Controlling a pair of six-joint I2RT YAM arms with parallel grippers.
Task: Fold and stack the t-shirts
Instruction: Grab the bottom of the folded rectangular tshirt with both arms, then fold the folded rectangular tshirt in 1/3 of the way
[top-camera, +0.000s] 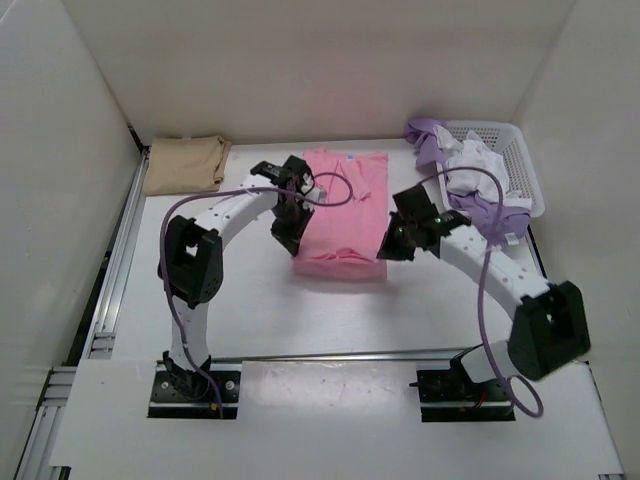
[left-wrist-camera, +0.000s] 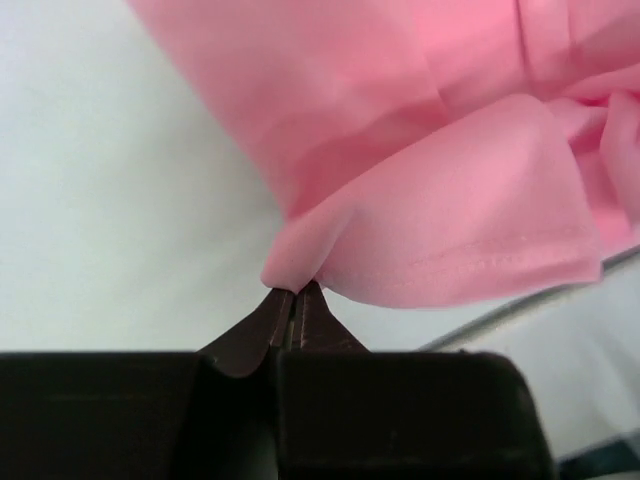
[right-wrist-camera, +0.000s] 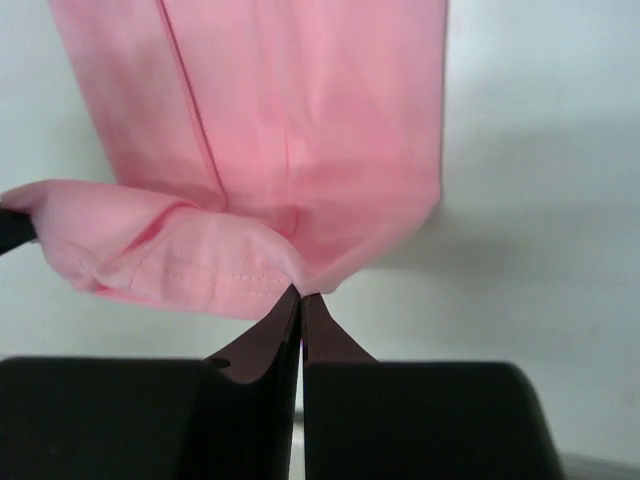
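I've got the left gripper (left-wrist-camera: 295, 300) and the right gripper (right-wrist-camera: 301, 298) each pinched shut on a near hem corner of the pink t-shirt (top-camera: 342, 205), which lies mid-table between the arms. Its long axis runs near to far, collar at the far end, hem towards me. To fold it well, I'd lift both corners level and carry them together towards the collar, hem taut, so the crease lands square.
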